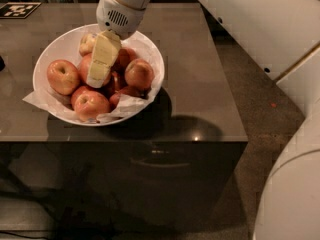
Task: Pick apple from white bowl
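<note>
The white bowl (55, 49) stands on the left part of the dark table, lined with crumpled white paper and piled with several apples. My gripper (96, 80) reaches down from the far side over the middle of the pile. It hovers above a large orange-red apple (83, 68), which it partly hides. Other big apples lie at the left (63, 76), front (92, 104) and right (139, 73). A paler yellow-tan apple (87, 43) sits at the back. Smaller dark red apples (118, 82) lie in the middle.
The bowl sits on a dark grey table (200, 84) whose front edge (150, 142) runs just below the bowl. A black-and-white marker tag (19, 9) lies at the back left. My white arm (260, 24) crosses the upper right.
</note>
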Robot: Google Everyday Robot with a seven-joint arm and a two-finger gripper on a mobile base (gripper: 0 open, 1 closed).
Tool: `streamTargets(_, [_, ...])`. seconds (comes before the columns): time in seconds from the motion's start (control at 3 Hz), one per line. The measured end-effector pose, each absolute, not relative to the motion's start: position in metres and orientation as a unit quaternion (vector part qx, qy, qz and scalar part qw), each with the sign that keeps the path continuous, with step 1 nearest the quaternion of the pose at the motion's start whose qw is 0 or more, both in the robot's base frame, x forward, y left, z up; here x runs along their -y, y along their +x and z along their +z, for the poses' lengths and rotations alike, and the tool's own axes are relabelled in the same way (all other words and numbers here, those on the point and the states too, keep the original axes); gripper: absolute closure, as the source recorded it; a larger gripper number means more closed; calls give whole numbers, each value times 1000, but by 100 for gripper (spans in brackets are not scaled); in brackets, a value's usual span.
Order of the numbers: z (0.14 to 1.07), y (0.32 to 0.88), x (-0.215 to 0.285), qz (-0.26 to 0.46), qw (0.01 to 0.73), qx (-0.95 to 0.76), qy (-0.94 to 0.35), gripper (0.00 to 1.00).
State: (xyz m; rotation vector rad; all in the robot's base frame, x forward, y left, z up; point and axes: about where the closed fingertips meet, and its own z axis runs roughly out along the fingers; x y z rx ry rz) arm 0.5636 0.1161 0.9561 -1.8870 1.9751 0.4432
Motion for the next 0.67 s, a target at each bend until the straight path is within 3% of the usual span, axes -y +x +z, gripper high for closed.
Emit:
streamTargets(0.33, [949, 563, -121, 166, 187, -706, -662, 0])
streamTargets(0.67, [932, 525, -149, 180, 178, -707, -661, 0])
